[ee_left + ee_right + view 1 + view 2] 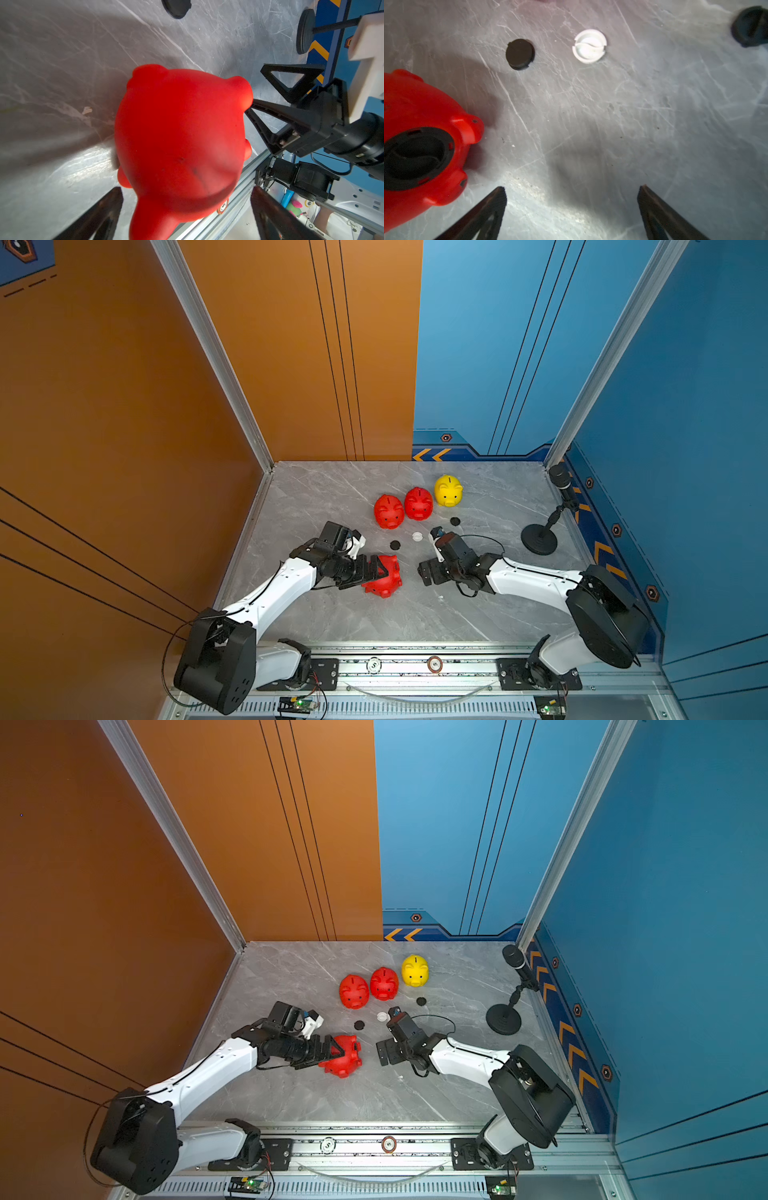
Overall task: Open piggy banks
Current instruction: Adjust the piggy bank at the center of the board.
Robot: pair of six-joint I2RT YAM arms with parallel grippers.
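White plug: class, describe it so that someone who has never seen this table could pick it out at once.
On the grey marble table, look just in front of the row of three upright piggy banks. The white plug lies there between two black plugs. It is the only white one.

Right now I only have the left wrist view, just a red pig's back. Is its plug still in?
Observer: Yes, the right wrist view shows the belly plug seated in that pig.
Operator: Any plugs already out?
Observer: Three lie loose: two black plugs and a white plug.
Operator: Where are the other pigs?
Observer: Two red pigs and a yellow pig stand upright in a row, farther back.
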